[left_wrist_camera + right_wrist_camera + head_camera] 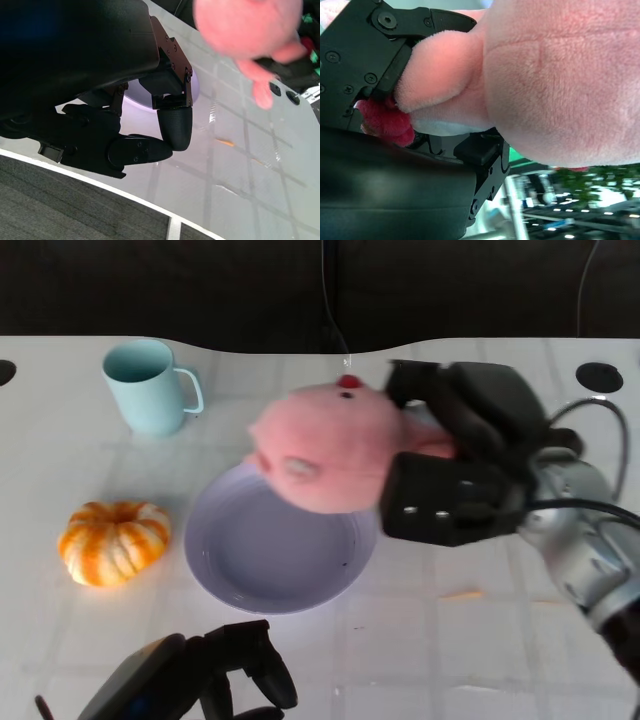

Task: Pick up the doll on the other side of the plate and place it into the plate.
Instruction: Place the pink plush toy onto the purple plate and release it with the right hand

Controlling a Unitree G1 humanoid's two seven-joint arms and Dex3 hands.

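— That doll (330, 455) looks feather-light, doesn't it? All plush, so it just squashes wherever the fingers press

— Yes, soft and fuzzy, nothing slippery or breakable about it. I'd guess the body is the place to take it; a limb would only flop. The right hand (455, 465) has it clamped from the side, fingers wrapped around the body, and in the close view from that wrist a pink limb bulges out between the black fingers (395, 45)

— What is it, a pig?

— Hard to say. Round, pale pink, a small red bit on top and a greyish patch on the front. It's a little blurred

— And where is it against the plate (250, 575)?

— Held up over the plate's far rim, not resting in it. The lilac dish under it is bare

— The other hand?

— The left hand (225, 675) sits on the near side of the plate, fingers curled in, holding nothing

— Anything else about?

— A blue mug (150, 385) beyond the plate, an orange pumpkin (113, 542) beside it
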